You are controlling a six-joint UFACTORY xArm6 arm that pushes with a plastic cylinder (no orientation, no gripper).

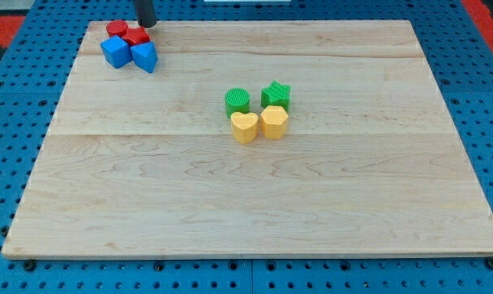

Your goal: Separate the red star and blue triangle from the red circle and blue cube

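At the wooden board's [148, 204] top left, the blue cube [113, 51], red circle [116, 29], red star [135, 36] and blue triangle [144, 56] huddle touching. My tip [147, 25], holding nothing, stands just beside the star. Mid-board cluster a green cylinder [237, 101], yellow heart [245, 126], green star [276, 95] and yellow hexagon [273, 122].

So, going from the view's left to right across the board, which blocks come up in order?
Blue cube → blue triangle → green circle → yellow heart → yellow hexagon. The reds and green star overlap others in that order; my tip sits above the red star.
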